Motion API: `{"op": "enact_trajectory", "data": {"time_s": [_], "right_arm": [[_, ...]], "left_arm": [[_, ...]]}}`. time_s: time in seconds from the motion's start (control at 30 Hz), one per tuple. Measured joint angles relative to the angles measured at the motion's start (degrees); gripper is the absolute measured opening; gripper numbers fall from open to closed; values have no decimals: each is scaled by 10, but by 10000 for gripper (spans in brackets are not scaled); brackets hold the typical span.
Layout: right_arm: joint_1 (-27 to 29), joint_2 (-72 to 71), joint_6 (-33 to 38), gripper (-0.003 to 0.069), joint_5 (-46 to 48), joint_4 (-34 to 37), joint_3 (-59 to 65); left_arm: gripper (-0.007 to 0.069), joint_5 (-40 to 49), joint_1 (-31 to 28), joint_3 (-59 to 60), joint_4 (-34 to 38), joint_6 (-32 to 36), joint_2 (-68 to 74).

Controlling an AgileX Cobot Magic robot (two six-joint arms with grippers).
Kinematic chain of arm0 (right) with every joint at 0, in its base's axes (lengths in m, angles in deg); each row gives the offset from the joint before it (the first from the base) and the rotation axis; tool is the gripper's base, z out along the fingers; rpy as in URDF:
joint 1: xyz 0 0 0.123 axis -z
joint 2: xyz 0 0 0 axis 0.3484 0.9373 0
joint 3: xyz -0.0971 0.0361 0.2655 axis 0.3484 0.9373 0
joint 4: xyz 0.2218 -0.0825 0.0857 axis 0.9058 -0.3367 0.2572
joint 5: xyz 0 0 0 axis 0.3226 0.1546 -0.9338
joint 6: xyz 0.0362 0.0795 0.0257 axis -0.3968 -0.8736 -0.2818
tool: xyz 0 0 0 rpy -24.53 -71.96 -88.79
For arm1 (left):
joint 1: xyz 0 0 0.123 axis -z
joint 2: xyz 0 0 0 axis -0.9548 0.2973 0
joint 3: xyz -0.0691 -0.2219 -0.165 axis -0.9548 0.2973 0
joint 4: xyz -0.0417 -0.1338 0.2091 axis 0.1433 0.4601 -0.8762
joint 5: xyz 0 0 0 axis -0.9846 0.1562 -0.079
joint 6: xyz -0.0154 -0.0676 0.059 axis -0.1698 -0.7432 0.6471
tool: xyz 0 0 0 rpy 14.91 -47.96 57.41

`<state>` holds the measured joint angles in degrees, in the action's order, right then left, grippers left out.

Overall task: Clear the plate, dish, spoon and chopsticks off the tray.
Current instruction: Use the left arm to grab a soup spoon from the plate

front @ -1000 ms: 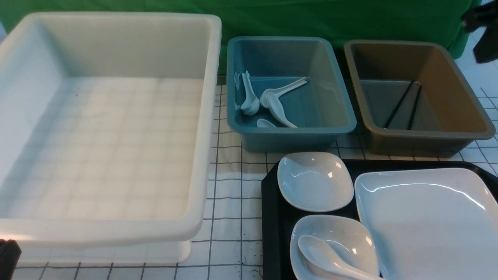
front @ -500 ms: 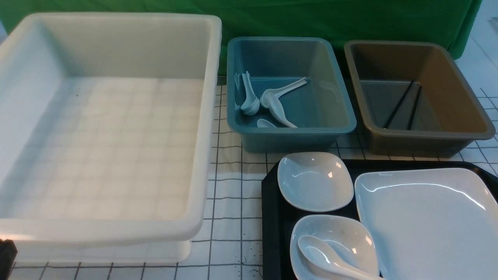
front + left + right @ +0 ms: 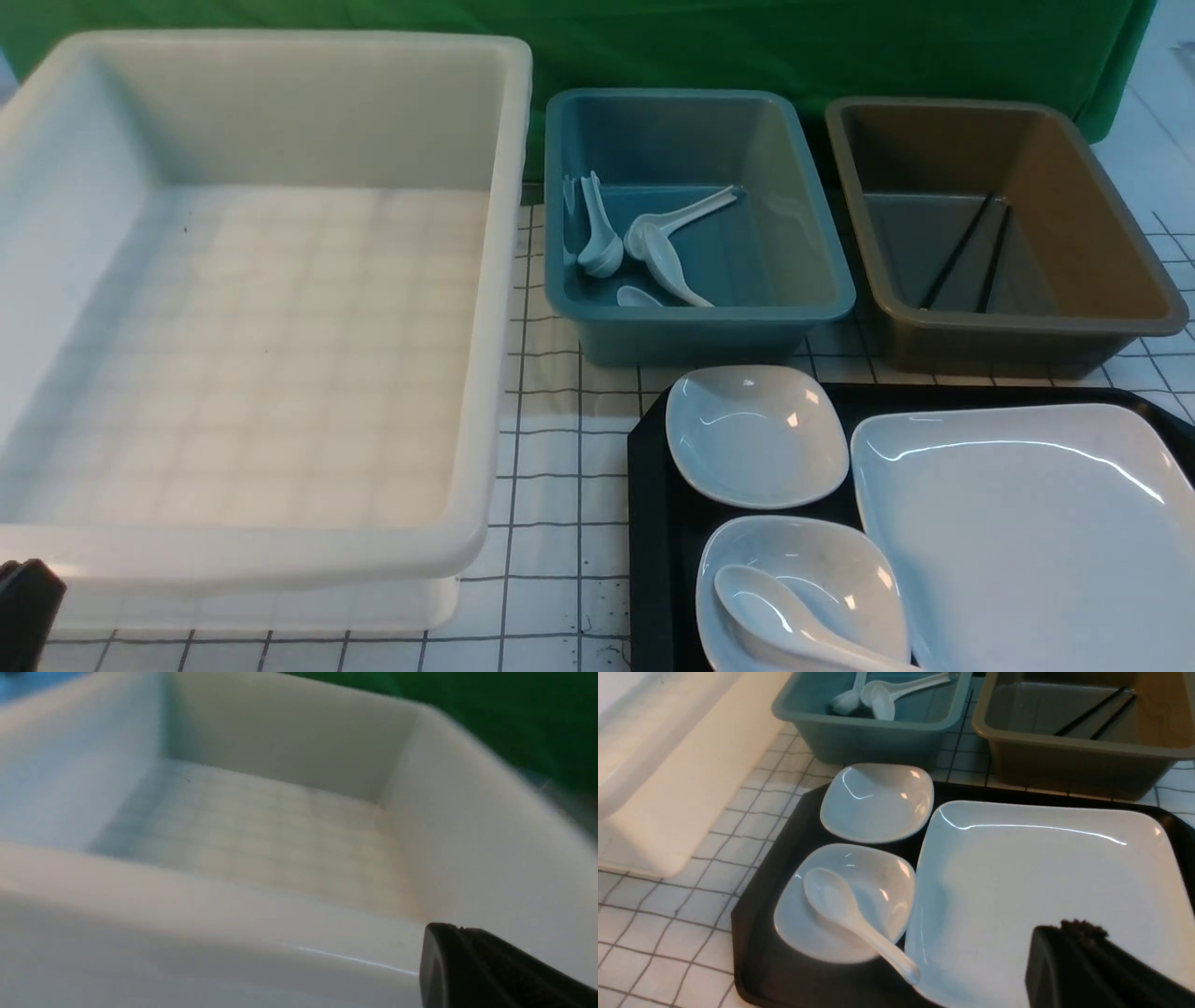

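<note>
The black tray [image 3: 653, 523] sits at the front right. On it lie the big white plate [image 3: 1027, 541], a far small dish [image 3: 756, 434] and a near dish [image 3: 822, 565] with the white spoon [image 3: 775, 616] resting in it. The chopsticks [image 3: 962, 252] lie inside the brown tub. My right gripper [image 3: 1064, 933] hangs shut and empty over the plate [image 3: 1041, 872], right of the spoon [image 3: 850, 914]; it is outside the front view. My left gripper [image 3: 448, 933] is shut and empty at the white tub's near rim, and shows as a dark tip [image 3: 23, 607] at the lower left.
A large empty white tub [image 3: 280, 551] fills the left side. Behind the tray stand a blue tub [image 3: 700, 331] holding several white spoons and a brown tub [image 3: 1008, 341]. A green cloth hangs at the back. The table has a grid-lined cover.
A dark arm part at the upper right edge a second ago has left the front view. The left gripper's tip at the lower left has risen slightly.
</note>
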<state>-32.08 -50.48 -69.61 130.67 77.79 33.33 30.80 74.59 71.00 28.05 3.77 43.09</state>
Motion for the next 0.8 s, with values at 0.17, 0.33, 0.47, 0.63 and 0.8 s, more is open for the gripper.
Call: {"op": "enact_trajectory", "data": {"time_s": [0.17,0.33,0.47,0.63,0.8], "right_arm": [[0,2,-7,33,-8,1,2],[0,2,-7,33,-11,1,2],[0,5,-7,33,-23,1,2],[0,6,-7,34,-41,1,2],[0,6,-7,34,-57,1,2]], "left_arm": [[21,-28,0,0,215,-68,0],[21,-118,0,0,247,-98,0],[21,-125,0,-21,227,-119,-1],[21,-78,0,-138,111,-121,12],[21,99,0,-293,-11,-109,133]]}}
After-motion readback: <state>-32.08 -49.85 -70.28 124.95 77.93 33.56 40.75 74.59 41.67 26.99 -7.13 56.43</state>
